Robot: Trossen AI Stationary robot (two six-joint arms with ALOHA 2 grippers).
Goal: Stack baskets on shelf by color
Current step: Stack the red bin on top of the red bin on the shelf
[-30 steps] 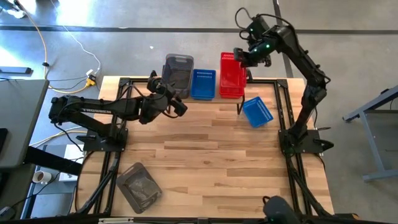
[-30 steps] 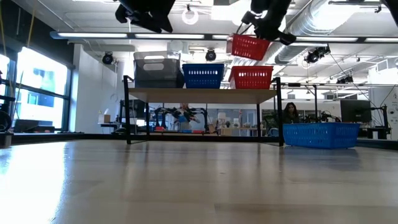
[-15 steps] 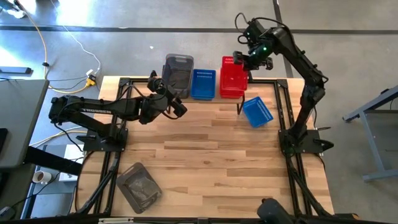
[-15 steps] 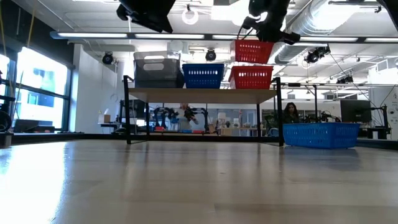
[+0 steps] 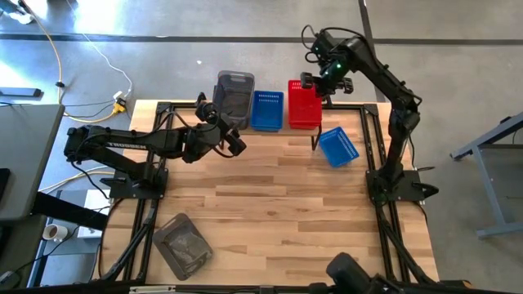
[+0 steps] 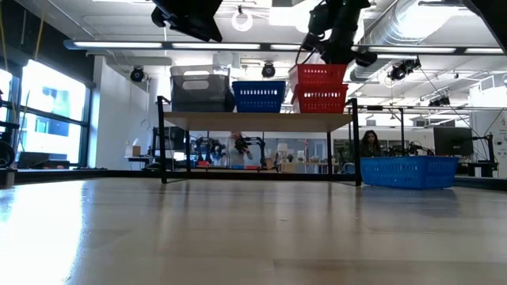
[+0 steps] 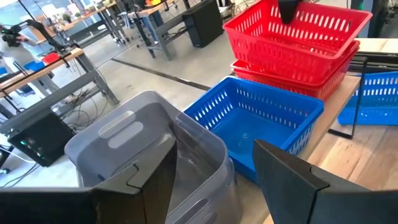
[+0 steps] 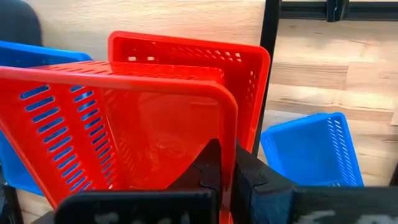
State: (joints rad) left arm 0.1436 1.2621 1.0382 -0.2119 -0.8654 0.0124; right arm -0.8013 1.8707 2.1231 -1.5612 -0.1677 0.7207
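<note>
On the narrow wooden shelf [image 6: 257,120] stand, left to right, one smoky grey plastic bin [image 5: 234,96], one blue mesh basket [image 5: 267,109] and two nested red mesh baskets [image 5: 304,104], long axes running front to back. A second grey bin [image 5: 184,243] and second blue basket [image 5: 337,146] lie on the tabletop. The left gripper [image 5: 237,140] hangs half open near the grey one; the right gripper [image 5: 311,81] pinches the upper red basket's rim.

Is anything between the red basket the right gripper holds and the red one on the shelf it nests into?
Nothing visible: the right gripper holds the upper red basket directly over the lower red basket, partly nested.
</note>
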